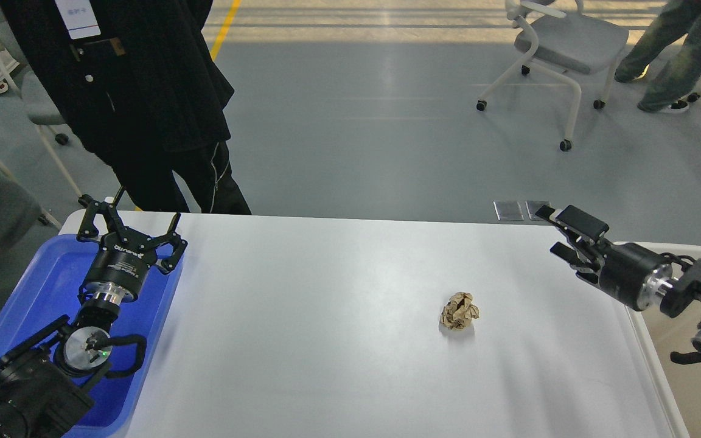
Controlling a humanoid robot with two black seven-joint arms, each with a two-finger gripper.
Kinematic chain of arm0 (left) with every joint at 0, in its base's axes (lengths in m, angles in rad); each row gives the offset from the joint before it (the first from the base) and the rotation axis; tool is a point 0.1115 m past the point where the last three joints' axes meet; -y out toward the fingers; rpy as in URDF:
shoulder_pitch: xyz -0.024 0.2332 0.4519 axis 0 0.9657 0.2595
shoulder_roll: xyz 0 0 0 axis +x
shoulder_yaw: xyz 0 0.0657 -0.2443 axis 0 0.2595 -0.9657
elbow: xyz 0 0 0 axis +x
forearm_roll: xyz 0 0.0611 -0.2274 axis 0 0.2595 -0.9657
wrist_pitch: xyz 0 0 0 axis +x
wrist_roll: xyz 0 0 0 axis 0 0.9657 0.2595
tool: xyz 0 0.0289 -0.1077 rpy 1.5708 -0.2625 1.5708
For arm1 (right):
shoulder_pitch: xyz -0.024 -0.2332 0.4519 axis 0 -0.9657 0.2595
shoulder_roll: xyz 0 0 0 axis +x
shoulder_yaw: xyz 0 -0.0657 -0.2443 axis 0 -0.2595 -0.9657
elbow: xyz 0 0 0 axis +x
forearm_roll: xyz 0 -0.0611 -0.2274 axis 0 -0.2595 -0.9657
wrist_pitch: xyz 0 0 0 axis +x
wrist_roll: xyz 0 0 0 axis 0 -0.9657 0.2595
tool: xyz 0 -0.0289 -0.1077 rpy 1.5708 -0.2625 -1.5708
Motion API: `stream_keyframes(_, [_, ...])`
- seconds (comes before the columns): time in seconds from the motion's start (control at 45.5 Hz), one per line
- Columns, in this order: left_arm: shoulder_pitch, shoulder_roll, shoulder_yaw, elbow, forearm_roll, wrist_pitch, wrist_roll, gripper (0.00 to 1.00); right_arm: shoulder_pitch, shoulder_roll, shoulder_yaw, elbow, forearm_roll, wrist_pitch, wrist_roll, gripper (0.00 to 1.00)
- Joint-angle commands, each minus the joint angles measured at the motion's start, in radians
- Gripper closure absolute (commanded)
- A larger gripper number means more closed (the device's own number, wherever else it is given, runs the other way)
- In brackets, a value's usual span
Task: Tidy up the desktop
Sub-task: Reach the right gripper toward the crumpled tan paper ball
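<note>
White desktop (338, 340) — left tool (133, 228) spread, right tool (554, 230) above far corner

Bystander's (137, 91) head apparently off-frame

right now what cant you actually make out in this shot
- Blue tray, head view: my left arm covers much of its floor, and the bottom left edge cuts it off.
- Bin, head view: the right edge cuts it off and my right arm crosses it, so its contents stay unseen.
- Crumpled brown paper on the desktop: too small to read any print.
</note>
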Motion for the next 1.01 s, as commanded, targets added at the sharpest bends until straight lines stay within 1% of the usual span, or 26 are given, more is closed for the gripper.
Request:
stream_keyframes(0.0, [0.0, 0.0, 0.0, 0.0, 0.0, 0.0, 0.0, 0.0, 0.179, -0.022, -0.303, 0.016, -0.222, -0.014, -0.006, 0.0])
stream_keyframes(0.088, [0.0, 0.0, 0.0, 0.0, 0.0, 0.0, 0.0, 0.0, 0.243, -0.003, -0.384, 0.012, -0.235, -0.022, -0.016, 0.0])
stream_keyframes(0.154, [0.0, 0.0, 0.0, 0.0, 0.0, -0.001, 0.0, 0.0, 0.305, 0.032, -0.446, 0.0, -0.255, -0.045, -0.032, 0.0])
stream_keyframes(0.33, [0.0, 0.0, 0.0, 0.0, 0.0, -0.001, 0.0, 0.0, 0.418, 0.072, -0.621, -0.08, -0.342, -0.083, -0.033, 0.0])
stream_keyframes(0.396, [0.0, 0.0, 0.0, 0.0, 0.0, -0.001, 0.0, 0.0, 0.441, 0.119, -0.687, -0.117, -0.387, -0.12, -0.033, 0.0])
stream_keyframes(0.527, [0.0, 0.0, 0.0, 0.0, 0.0, -0.001, 0.0, 0.0, 0.452, 0.236, -0.78, -0.217, -0.425, -0.214, -0.033, 0.0])
stream_keyframes(0.637, [0.0, 0.0, 0.0, 0.0, 0.0, -0.001, 0.0, 0.0, 0.447, 0.303, -0.832, -0.299, -0.428, -0.258, -0.033, 0.0])
stream_keyframes(0.725, [0.0, 0.0, 0.0, 0.0, 0.0, -0.001, 0.0, 0.0, 0.441, 0.368, -0.857, -0.338, -0.428, -0.287, -0.033, 0.0])
stream_keyframes(0.857, [0.0, 0.0, 0.0, 0.0, 0.0, -0.001, 0.0, 0.0, 0.43, 0.405, -0.912, -0.436, -0.427, -0.358, -0.032, 0.0])
stream_keyframes(0.989, [0.0, 0.0, 0.0, 0.0, 0.0, -0.001, 0.0, 0.0, 0.432, 0.415, -0.966, -0.474, -0.417, -0.407, -0.032, 0.0])
